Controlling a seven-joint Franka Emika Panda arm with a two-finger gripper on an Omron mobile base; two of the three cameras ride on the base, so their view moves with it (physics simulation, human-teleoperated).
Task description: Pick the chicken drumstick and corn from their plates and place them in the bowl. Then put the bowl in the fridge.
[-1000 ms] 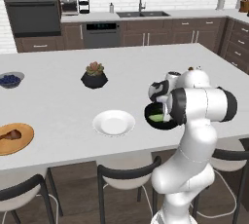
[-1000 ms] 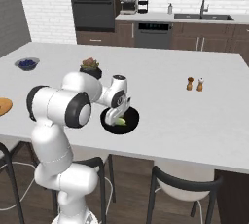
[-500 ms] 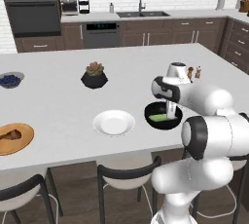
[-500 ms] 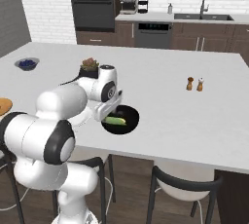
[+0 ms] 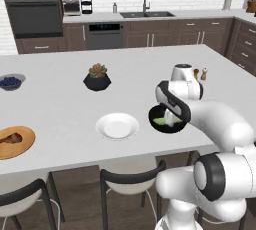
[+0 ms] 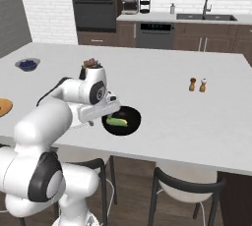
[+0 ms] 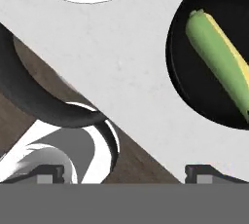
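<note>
The corn [image 7: 219, 52], a light green cob, lies loose in the black bowl [image 7: 194, 96] near the counter's front edge. My gripper [image 7: 125, 172] hangs open and empty over the counter edge, just beside the bowl [image 6: 129, 127] on the side of the white plate [image 5: 117, 125]. In the left base view the hand partly covers the bowl [image 5: 161, 126] and the corn [image 5: 160, 121]. That white plate is bare. Far left, the chicken drumstick [image 5: 10, 138] rests on the orange-brown plate [image 5: 22, 146]. The fridge is out of view.
A black succulent pot [image 5: 97, 77] and a small bowl of blueberries [image 5: 10, 81] stand further back on the island. Salt and pepper shakers [image 6: 197, 84] are to the right. Dark stools [image 5: 127, 181] are tucked under the front edge.
My hand has drawn back off the bowl toward the counter's front edge, leaving the corn lying in it. The arm has swung round. The jaws opened slightly wider.
</note>
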